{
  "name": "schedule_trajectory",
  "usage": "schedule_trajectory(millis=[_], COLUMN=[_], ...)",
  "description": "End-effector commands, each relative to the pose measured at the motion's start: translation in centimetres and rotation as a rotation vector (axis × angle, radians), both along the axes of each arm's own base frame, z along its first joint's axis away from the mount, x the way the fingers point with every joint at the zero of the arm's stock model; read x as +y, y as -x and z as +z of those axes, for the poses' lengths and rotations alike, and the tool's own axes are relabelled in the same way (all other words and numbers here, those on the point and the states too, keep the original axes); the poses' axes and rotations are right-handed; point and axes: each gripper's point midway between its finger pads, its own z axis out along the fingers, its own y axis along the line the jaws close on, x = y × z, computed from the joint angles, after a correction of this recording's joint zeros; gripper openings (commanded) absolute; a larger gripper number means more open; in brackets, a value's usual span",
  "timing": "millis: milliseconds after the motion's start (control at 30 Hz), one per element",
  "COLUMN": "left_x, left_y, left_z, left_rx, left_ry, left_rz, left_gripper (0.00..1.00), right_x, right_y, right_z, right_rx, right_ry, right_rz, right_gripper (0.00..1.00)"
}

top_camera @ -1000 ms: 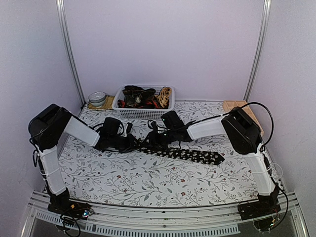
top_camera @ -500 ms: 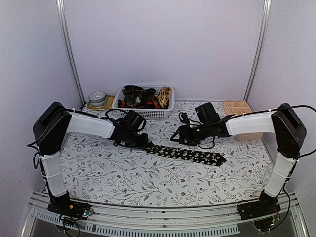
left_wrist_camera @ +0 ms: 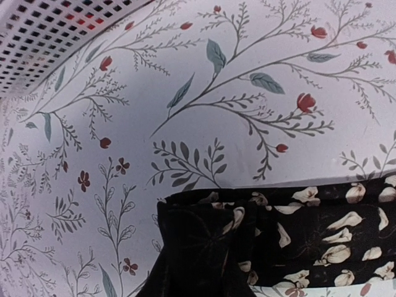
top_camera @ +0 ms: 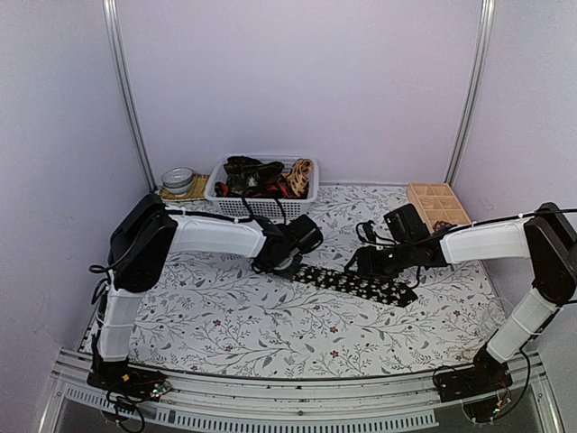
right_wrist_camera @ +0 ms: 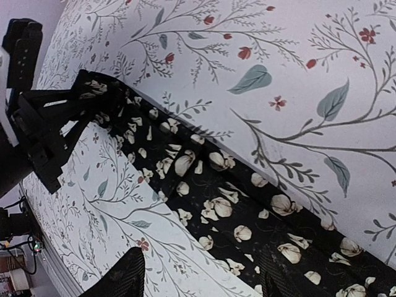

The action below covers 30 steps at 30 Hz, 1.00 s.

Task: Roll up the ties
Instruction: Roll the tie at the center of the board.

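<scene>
Black tie (top_camera: 356,282) with pale flower print lies flat on the floral-cloth table (top_camera: 225,316), centre of the top view, slanting down to the right. Its wide pointed end is at the right and its narrow end at the left. It is not rolled, and is straight except for a fold at the narrow end.

Left gripper (top_camera: 290,260) is just left of centre, at the tie's narrow end. In the left wrist view the tie end is bunched and folded at bottom centre, where the grip sits; the fingertips show at the bottom edge, on either side of it. In the right wrist view, upper left, the left arm's black fingers meet that same tie end. The jaws look nearly closed, pinching the narrow end.

Right gripper (top_camera: 361,263) is right of centre, low over the tie's middle stretch. In its wrist view the two fingertips (right_wrist_camera: 127,275) at the bottom edge stand wide apart, with the tie running under the gap. It holds nothing. Cannot tell if the tips touch the cloth.

White basket (top_camera: 261,206) sits upper centre by the back wall and holds more ties (top_camera: 257,176): dark ones, some red, and a tan one at its right end. Stacked bowls sit on a mat (top_camera: 194,191) just left of the basket. Wooden box (top_camera: 437,200) with compartments is at the upper right of the table.
</scene>
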Motion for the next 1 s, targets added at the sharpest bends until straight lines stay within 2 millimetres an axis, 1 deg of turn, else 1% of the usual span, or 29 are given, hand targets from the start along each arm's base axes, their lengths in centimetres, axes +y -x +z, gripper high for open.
schedule_trajectory(millis=[0, 67, 233, 333, 500, 667, 733, 833, 967], left_x=[0.9, 0.0, -2.0, -3.1, -4.6, -5.8, -6.3, -6.8, -7.3], left_y=[1.6, 1.6, 2.1, 2.2, 2.1, 2.2, 2.4, 2.7, 3.2], left_z=[-0.7, -0.4, -1.6, -1.9, -1.8, -1.5, -1.5, -1.6, -1.9], left_rx=[-0.03, -0.055, -0.061, -0.056, -0.06, -0.061, -0.061, -0.059, -0.06], left_ry=[-0.267, -0.3, -0.36, -0.359, -0.329, -0.301, -0.3, -0.302, -0.311], left_rz=[-0.037, -0.054, -0.112, -0.132, -0.157, -0.181, -0.193, -0.209, -0.226], left_gripper=[0.0, 0.0, 0.0, 0.03, 0.12, 0.22, 0.24, 0.29, 0.33], right_x=[-1.6, -2.2, -4.0, -4.5, -4.8, -5.1, -5.2, -5.2, -5.0], right_y=[-1.2, -1.4, -2.1, -2.3, -2.4, -2.8, -3.0, -3.0, -3.1], right_z=[2.5, 2.7, 3.3, 3.6, 3.5, 3.7, 3.8, 3.7, 3.7], right_rx=[-0.063, -0.051, -0.039, -0.032, -0.015, -0.014, -0.012, -0.001, 0.009], right_ry=[-0.042, -0.067, -0.123, -0.151, -0.171, -0.178, -0.184, -0.195, -0.212], right_rz=[-0.062, -0.079, -0.132, -0.145, -0.155, -0.166, -0.17, -0.169, -0.167], right_gripper=[0.63, 0.63, 0.64, 0.64, 0.64, 0.64, 0.64, 0.64, 0.64])
